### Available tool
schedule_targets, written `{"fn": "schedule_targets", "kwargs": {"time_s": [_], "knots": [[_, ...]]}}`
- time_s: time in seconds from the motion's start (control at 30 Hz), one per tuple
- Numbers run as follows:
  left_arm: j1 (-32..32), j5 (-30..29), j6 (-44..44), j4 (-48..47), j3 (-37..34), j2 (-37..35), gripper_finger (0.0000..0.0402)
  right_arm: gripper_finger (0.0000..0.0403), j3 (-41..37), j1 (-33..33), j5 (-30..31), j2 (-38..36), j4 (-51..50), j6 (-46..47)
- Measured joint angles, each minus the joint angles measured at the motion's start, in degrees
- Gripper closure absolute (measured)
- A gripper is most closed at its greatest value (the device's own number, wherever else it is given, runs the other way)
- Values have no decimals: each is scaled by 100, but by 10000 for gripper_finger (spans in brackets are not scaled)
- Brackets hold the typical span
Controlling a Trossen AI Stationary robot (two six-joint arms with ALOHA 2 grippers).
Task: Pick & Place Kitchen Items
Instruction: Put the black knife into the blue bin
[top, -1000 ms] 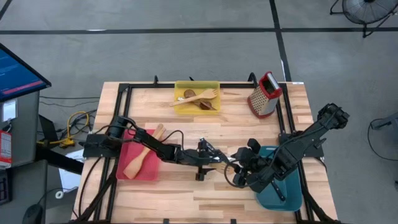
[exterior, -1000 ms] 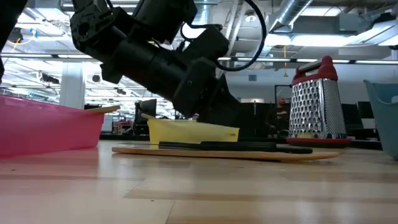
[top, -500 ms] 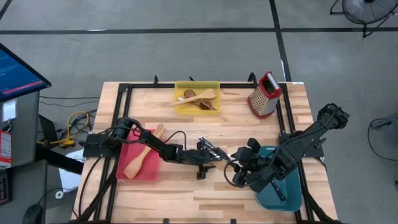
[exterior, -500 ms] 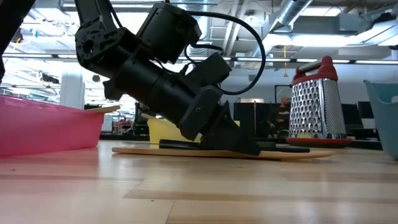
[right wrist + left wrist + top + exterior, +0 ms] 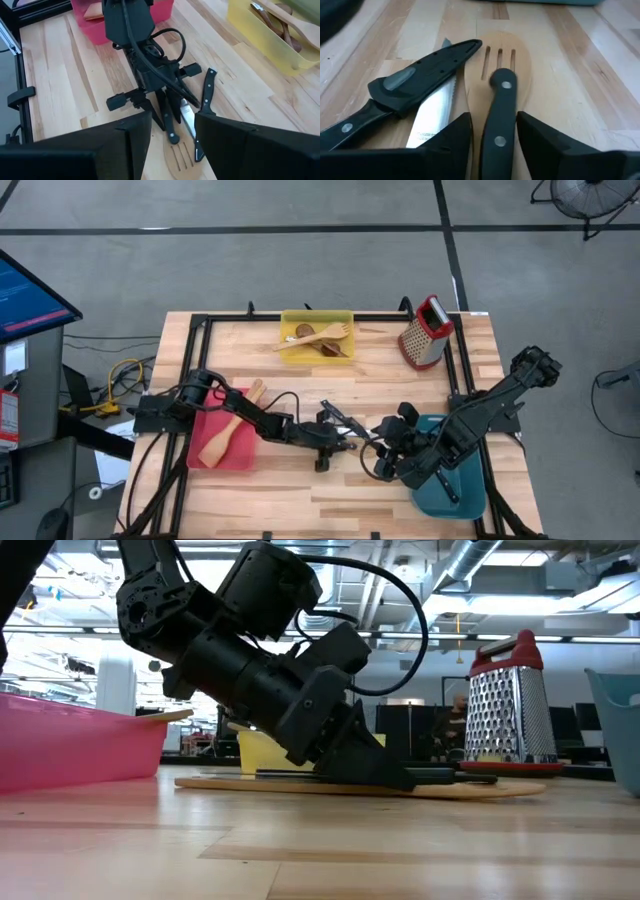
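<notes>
The left tool (image 5: pixel 492 132) straddles a black knife handle (image 5: pixel 499 117) lying on the slotted turner (image 5: pixel 507 60), fingers spread but not yet pinching, positioned for pickup.

High view looks straight down; low view level (both show grater (image 5: pixel 426 331)).

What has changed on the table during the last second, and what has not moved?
The left gripper came down from just above the table and its fingers narrowed around a black knife handle lying on the slotted turner; a firm grip cannot be confirmed. The turner, second knife, grater, bins and the right gripper stayed as they were.
</notes>
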Motion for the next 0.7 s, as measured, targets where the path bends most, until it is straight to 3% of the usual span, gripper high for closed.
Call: {"fn": "schedule_targets", "kwargs": {"time_s": [0.37, 0.7], "knots": [[5, -6, -31, 75, 2, 0, 336, 240, 0, 0, 0, -1, -4, 0], [13, 102, 9, -60, -15, -512, 348, 240, 0, 0, 0, 1, -7, -2]]}}
